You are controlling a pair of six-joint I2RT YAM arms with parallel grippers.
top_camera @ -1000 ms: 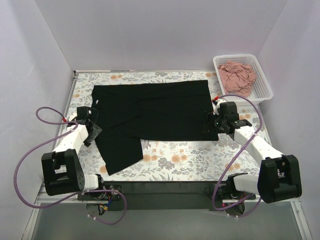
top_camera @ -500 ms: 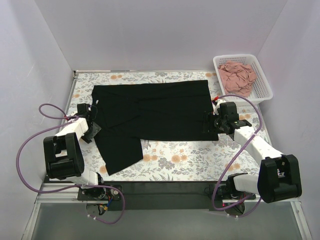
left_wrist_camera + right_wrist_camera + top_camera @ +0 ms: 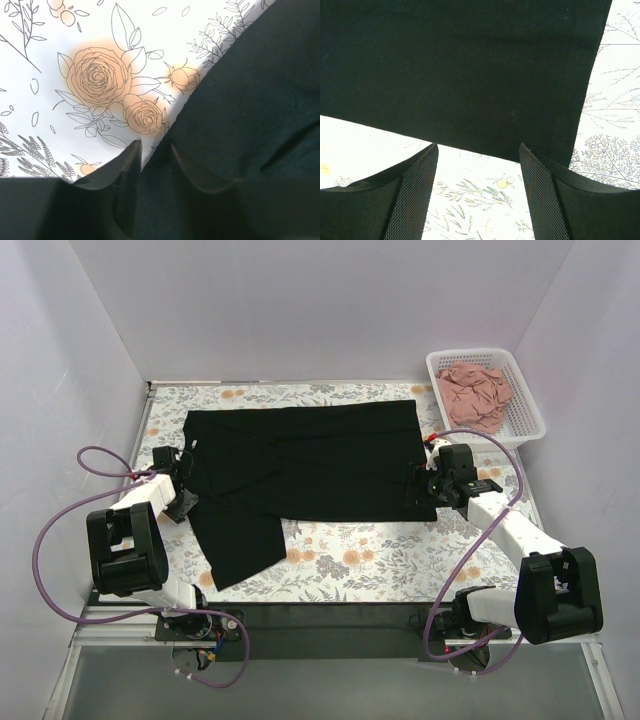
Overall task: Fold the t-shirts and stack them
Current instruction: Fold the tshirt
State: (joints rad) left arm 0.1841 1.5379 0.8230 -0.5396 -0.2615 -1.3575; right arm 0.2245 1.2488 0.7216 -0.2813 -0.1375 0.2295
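The black t-shirt (image 3: 250, 100) fills the right side, and its curved edge lies on a white tablecloth (image 3: 45, 115) printed with orange roses (image 3: 97, 75). At the bottom, the left gripper (image 3: 155, 150) straddles that edge, its fingers (image 3: 131, 152) set close together.

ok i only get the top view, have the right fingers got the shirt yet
observer: no, in the right wrist view the right fingers are wide open, with the shirt edge just at their tips.
operator: and the left
observer: the left fingers are only a narrow gap apart, and the shirt edge runs into that gap.
operator: is the cloth lifted there
observer: no, the edge lies down on the table.
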